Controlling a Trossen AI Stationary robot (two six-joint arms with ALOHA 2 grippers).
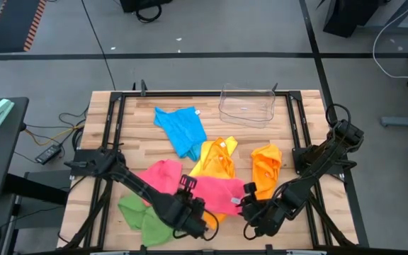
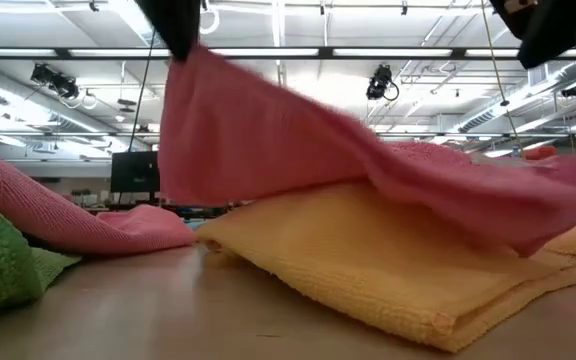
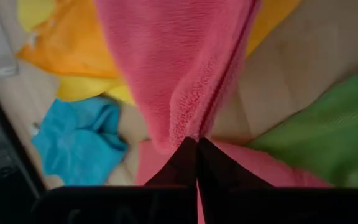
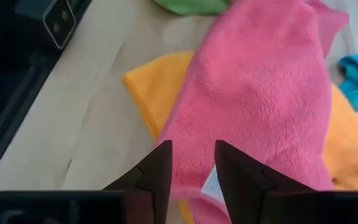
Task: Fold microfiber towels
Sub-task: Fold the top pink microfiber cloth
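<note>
Left gripper sits at the near middle of the table, its fingers pressed together on an edge of the pink towel. In the low view this towel hangs lifted from the upper left and slopes down to the right over the yellow towel. Right gripper stands just right of the left gripper, at the pink towel's near right corner; its fingers are parted narrowly with nothing between them, the towel's edge and a white label lying below. Second pink towel lies crumpled left of centre, touching the green towel at the near left. Blue towel lies far of centre, next to the yellow towel's far end. Orange towel lies right of the yellow towel. Clear plastic bin stands at the far edge, apart from the towels.
</note>
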